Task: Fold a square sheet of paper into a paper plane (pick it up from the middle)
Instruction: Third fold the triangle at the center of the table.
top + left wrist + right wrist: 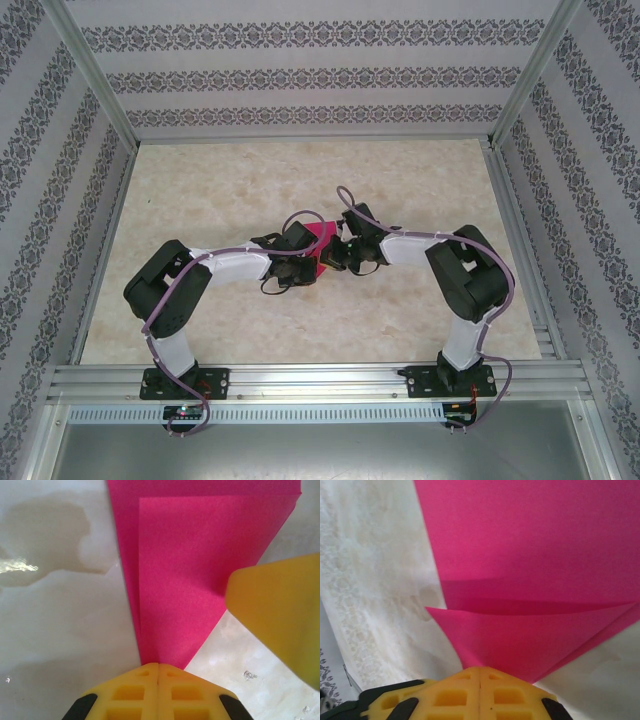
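Observation:
The magenta-pink sheet of paper (322,240) lies folded on the table's middle, between both wrists. In the left wrist view the paper (200,565) shows two flat layers narrowing to a point that ends in my left gripper (158,665), whose yellow fingers are shut with their tips on that corner. A yellow finger (280,615) of the other gripper rests at the paper's right edge. In the right wrist view a folded flap (530,640) stands slightly raised over the lower layer (530,535) and runs under my shut right gripper (480,669). The paper's folded point sits between the left pair of jaws.
The marble-patterned tabletop (250,180) is fenced by aluminium rails (310,375) at the near edge and patterned walls (300,75) at the back and sides. Both arms bend inward, their wrists almost touching over the centre.

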Controlling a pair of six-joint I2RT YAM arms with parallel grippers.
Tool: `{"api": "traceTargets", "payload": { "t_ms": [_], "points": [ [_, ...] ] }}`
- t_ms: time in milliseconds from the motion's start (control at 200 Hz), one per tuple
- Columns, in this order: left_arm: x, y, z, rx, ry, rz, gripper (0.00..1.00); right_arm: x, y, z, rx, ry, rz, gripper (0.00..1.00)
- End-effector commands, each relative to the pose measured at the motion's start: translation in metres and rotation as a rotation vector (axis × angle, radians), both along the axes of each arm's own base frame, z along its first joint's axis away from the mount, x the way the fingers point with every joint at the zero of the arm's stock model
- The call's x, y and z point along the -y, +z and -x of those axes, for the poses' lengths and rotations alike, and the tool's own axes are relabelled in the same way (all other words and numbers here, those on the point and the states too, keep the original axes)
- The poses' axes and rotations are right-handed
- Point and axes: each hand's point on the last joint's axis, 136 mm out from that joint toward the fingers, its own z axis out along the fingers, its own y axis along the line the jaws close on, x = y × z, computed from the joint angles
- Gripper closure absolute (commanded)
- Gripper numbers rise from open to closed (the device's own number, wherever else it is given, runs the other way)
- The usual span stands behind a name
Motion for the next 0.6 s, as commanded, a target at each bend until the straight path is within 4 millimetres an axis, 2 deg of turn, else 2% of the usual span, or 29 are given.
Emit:
{"api": "traceTargets", "payload": {
  "t_ms": [0,190,450,599],
  "points": [
    [-0.027,-0.031,0.018,-0.099,0.002,-0.126,1.00,-0.001,-0.011,0.002,-0.019,-0.002,0.020,0.98],
    [-0.023,-0.023,0.015,-0.078,-0.004,-0.104,1.00,0.009,-0.025,0.006,-0.049,-0.015,0.078,0.98],
    [0.015,0.027,-0.005,0.056,-0.033,0.127,0.94,0.016,-0.034,0.010,-0.077,-0.030,0.109,0.99],
    [0.019,0.024,-0.005,0.052,-0.019,0.164,0.94,0.017,-0.036,0.011,-0.081,-0.034,0.112,0.99]
  ]
}}
